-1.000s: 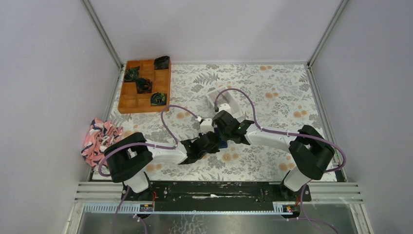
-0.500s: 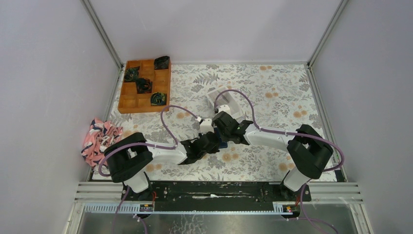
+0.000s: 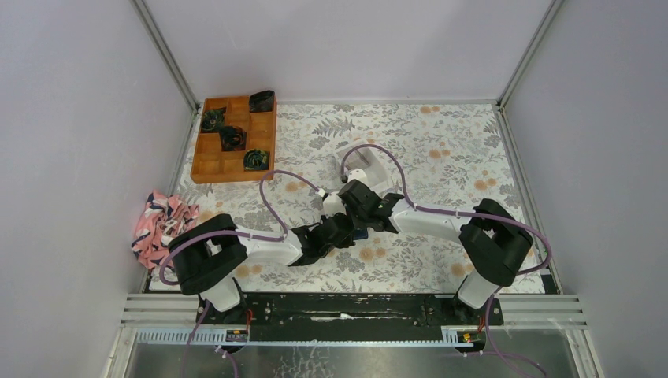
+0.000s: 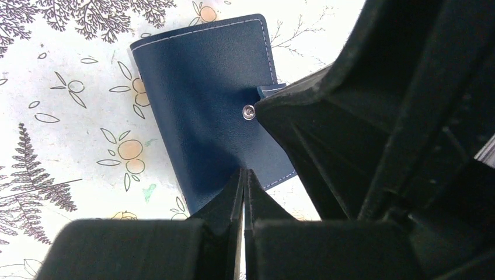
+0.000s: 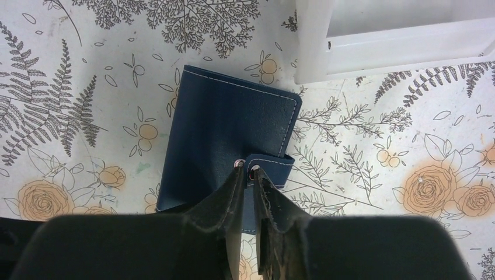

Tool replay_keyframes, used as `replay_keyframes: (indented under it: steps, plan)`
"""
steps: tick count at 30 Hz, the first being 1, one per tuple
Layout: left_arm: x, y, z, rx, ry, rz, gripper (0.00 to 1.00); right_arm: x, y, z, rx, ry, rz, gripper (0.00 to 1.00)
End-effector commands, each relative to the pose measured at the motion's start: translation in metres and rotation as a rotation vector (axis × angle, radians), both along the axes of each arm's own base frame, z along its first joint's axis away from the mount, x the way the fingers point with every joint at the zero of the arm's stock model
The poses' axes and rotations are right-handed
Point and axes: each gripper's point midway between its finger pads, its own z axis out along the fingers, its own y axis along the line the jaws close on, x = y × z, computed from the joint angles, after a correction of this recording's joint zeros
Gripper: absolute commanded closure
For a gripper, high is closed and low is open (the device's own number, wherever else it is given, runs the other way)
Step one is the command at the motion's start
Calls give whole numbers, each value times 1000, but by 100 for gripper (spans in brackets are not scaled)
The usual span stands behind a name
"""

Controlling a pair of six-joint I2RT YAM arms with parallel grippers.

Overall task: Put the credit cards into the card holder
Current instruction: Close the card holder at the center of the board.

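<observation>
The card holder (image 4: 198, 99) is a closed navy blue wallet with a snap tab, lying flat on the floral table. It shows in the right wrist view (image 5: 227, 134) and as a blue sliver between the grippers in the top view (image 3: 360, 234). My left gripper (image 4: 244, 174) is shut, its tips over the wallet's near edge (image 3: 343, 231). My right gripper (image 5: 246, 169) is closed to a narrow slit at the snap tab (image 5: 271, 166), from the other side (image 3: 358, 220). No credit cards show in any view.
A white open-topped box (image 5: 379, 44) stands just behind the wallet (image 3: 370, 167). An orange compartment tray (image 3: 234, 138) with dark items sits at the back left. A pink patterned cloth (image 3: 161, 220) lies at the left edge. The right gripper's black body (image 4: 379, 116) fills the left wrist view's right side.
My right arm has crept a little left and down onto the wallet's tab. My left arm and the wallet have stayed where they were.
</observation>
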Motion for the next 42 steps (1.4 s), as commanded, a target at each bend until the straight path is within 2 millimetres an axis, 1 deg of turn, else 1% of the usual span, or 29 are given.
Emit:
replay_keyframes:
  steps: [1,8,9,10,27,34,38,42]
  plan:
    - [-4,8,-15,49,11,-2,100,5,19,18,47,-34,26,84]
    - [-4,7,-15,52,10,-5,100,6,23,21,51,-34,34,84]
    - [-3,7,-15,52,10,-4,100,4,22,12,34,-18,36,84]
    - [-3,7,-15,51,9,-4,100,4,22,10,30,-14,37,84]
    - [-3,5,-16,52,11,-7,100,1,31,6,32,-3,53,86]
    - [-3,5,-17,49,12,-8,100,0,33,2,31,4,52,86]
    - [-4,9,-11,22,-2,8,100,0,31,-2,25,8,47,86]
    - [-2,16,3,-9,-34,34,99,-2,29,-7,18,14,42,87]
